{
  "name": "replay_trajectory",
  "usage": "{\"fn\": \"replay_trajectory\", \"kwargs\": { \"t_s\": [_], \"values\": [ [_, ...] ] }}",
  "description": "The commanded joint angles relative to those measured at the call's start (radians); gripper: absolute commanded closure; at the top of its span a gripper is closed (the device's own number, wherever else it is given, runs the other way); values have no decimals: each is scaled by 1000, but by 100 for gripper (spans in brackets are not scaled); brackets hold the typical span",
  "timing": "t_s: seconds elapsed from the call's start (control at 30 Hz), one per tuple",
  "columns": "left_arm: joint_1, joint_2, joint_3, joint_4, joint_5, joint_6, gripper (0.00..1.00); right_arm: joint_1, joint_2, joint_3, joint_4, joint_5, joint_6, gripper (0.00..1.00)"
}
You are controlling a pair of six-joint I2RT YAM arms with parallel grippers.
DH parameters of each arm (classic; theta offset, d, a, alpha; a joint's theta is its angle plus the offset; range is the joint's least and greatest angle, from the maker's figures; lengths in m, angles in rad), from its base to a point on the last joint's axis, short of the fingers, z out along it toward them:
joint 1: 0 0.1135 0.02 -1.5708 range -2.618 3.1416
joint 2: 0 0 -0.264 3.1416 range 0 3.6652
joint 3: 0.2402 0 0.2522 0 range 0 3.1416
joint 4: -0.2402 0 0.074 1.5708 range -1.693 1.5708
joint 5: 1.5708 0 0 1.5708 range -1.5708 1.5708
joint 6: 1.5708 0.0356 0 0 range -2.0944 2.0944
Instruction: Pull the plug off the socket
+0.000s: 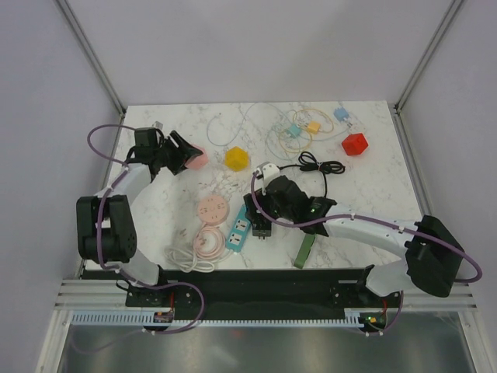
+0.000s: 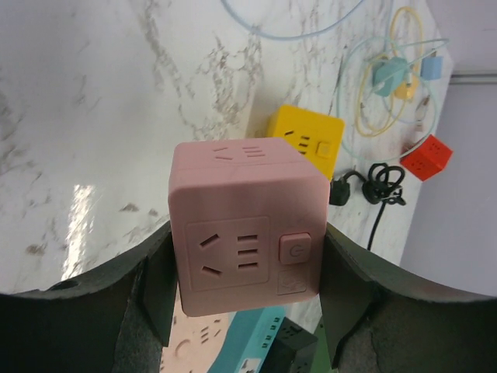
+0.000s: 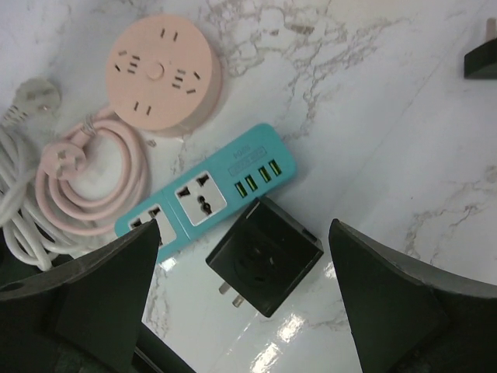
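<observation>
Found plug (image 3: 264,256) nearest, flat on table (image 3: 404,132), socket face up, between the wide-spread fingers of right gripper (image 3: 245,231), untouched by either. Read its two prongs as bare, in no socket, pointing lower left in the right wrist view, back toward the wrist. Took its long axis as lower left to upper right, roughly parallel to strip (image 3: 210,190). Cannot tell whether its far corner touches the strip's edge or sits just beside it. From above, saw plug mostly hidden under right gripper. Lost the strip's left end behind a finger. Noted round socket (image 3: 163,74) beyond the strip, with pink cord (image 3: 85,175) coiled beside it and white cord (image 3: 17,217) cut off by the frame edge. Could not identify a green object (image 1: 304,250) near the right arm. Farther out, found left gripper (image 2: 248,264) pinching pink cube (image 2: 245,202) by two opposite sides, well apart from plug, with the cube's lower edge in plain view between the fingers. Beyond it, logged yellow cube (image 2: 304,140), black cord (image 2: 382,185), red cube (image 2: 425,158) and, at the far edge, a tangle (image 1: 291,134) of thin cables, too small to sort.
</observation>
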Motion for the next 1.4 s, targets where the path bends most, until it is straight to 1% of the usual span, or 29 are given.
{"fn": "replay_trajectory", "kwargs": {
  "t_s": [0.0,0.03,0.1,0.23,0.27,0.3,0.33,0.4,0.43,0.5,0.63,0.8,0.83,0.93,1.0,1.13,1.17,1.2,1.3,1.33,1.37],
  "values": [
    [-9,115,113,119,123,-111,98,-1,-44,-89,144,-47,-20,2],
    [-21,135,127,119,129,-108,98,-4,-48,-124,207,-50,-19,2],
    [-23,180,158,114,131,-76,98,-10,-62,-149,248,-50,-16,2],
    [-25,252,204,85,171,-6,98,-28,-97,-209,276,-18,-16,2],
    [-23,280,236,67,200,17,98,-36,-120,-218,278,-18,-13,2],
    [-25,295,260,29,194,72,98,-51,-131,-229,293,-18,-8,2],
    [-23,307,312,-58,177,97,97,-57,-142,-252,304,-27,-2,2],
    [-23,327,349,-103,149,164,96,-77,-160,-269,328,-48,15,2],
    [-53,330,369,-126,133,177,95,-80,-160,-273,331,-58,17,2],
    [-61,334,372,-136,111,186,92,-85,-156,-273,332,-70,20,2],
    [-74,378,392,-133,117,197,82,-91,-153,-278,333,-75,24,2],
    [-72,433,406,-133,116,205,80,-99,-165,-289,336,-76,27,2],
    [-74,441,411,-133,114,206,76,-99,-168,-292,338,-75,26,2],
    [-74,447,412,-137,108,212,70,-106,-170,-295,339,-78,27,2],
    [-74,453,412,-139,106,215,69,-109,-170,-295,341,-81,32,2],
    [-74,459,418,-144,109,223,54,-114,-170,-298,347,-93,33,2],
    [-74,459,418,-144,109,225,52,-114,-168,-299,345,-93,35,2],
    [-74,459,417,-144,109,225,46,-116,-168,-299,347,-92,35,2],
    [-74,450,417,-148,105,226,42,-119,-167,-299,345,-96,35,2],
    [-72,447,418,-148,103,226,38,-120,-168,-301,345,-95,36,2],
    [-74,443,418,-151,100,226,36,-120,-168,-301,345,-98,38,2]
  ]
}}
